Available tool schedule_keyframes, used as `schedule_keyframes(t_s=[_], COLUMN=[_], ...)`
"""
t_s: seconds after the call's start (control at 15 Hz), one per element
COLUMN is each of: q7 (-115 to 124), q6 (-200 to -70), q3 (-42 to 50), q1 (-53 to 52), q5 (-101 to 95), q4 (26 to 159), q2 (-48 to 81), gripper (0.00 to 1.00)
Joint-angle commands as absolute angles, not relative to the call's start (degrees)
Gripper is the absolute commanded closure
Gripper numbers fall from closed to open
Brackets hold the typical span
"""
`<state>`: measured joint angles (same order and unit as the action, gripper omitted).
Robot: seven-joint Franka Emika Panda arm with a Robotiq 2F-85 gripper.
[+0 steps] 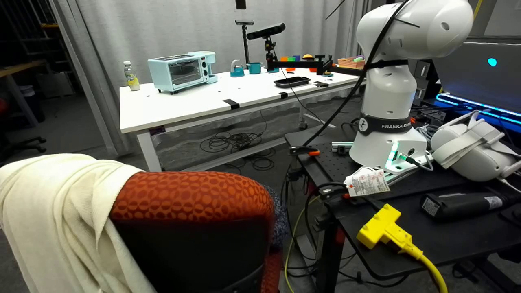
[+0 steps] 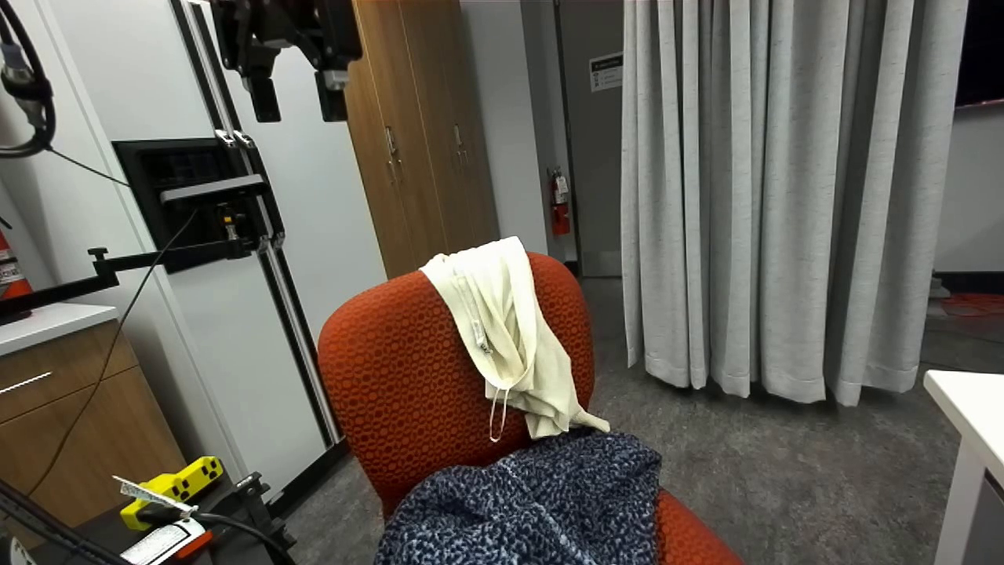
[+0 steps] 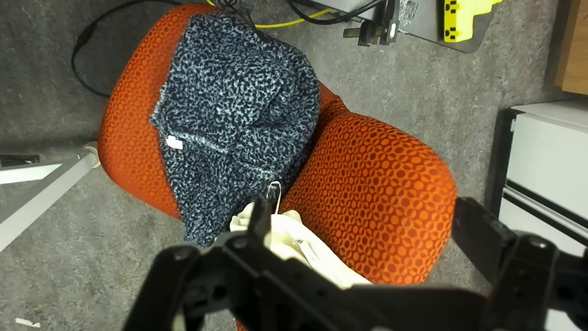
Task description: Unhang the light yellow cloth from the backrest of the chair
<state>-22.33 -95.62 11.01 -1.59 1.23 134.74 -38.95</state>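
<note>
The light yellow cloth (image 1: pixel 61 211) hangs over the top of the backrest (image 1: pixel 195 199) of the chair, falling down both sides. In an exterior view the cloth (image 2: pixel 510 337) shows a label and a thin loop, and drapes over the front of the backrest (image 2: pixel 392 361). My gripper (image 2: pixel 299 103) is open and empty, high above the backrest and apart from the cloth. In the wrist view my gripper (image 3: pixel 363 214) has its fingers wide apart, with the backrest (image 3: pixel 381 193) below between them. The cloth (image 3: pixel 319 257) there is partly hidden behind a finger and the gripper body.
A dark blue speckled fabric (image 2: pixel 533 502) lies on the chair seat, touching the cloth's lower end. A black cart (image 1: pixel 407 260) with a yellow power adapter (image 1: pixel 380 232) stands beside the chair. A white table (image 1: pixel 179 103) and a black camera arm (image 1: pixel 297 64) are nearby.
</note>
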Motion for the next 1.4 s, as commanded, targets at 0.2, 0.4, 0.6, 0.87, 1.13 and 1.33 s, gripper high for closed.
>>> schedule_keyframes(t_s=[0.2,0.4,0.6,0.87,1.13,1.33], q7=[-23.1,-23.0,-22.5,-22.5,-22.5,-21.7], q6=[-95.7,-96.5,-95.7,-95.7,-95.7,-97.6], q3=[10.5,10.4,10.6,10.5,10.5,10.2], q1=[-1.1,-1.0,-1.1,-1.1,-1.1,-0.7], q5=[0.3,0.3,1.4,1.4,1.4,1.0], q4=[134.5,134.8,134.6,134.6,134.7,135.3], q2=[-38.6,-38.7,-38.4,-38.2,-38.2,-38.5], gripper=[0.00,0.00,0.00,0.00,0.00,0.00])
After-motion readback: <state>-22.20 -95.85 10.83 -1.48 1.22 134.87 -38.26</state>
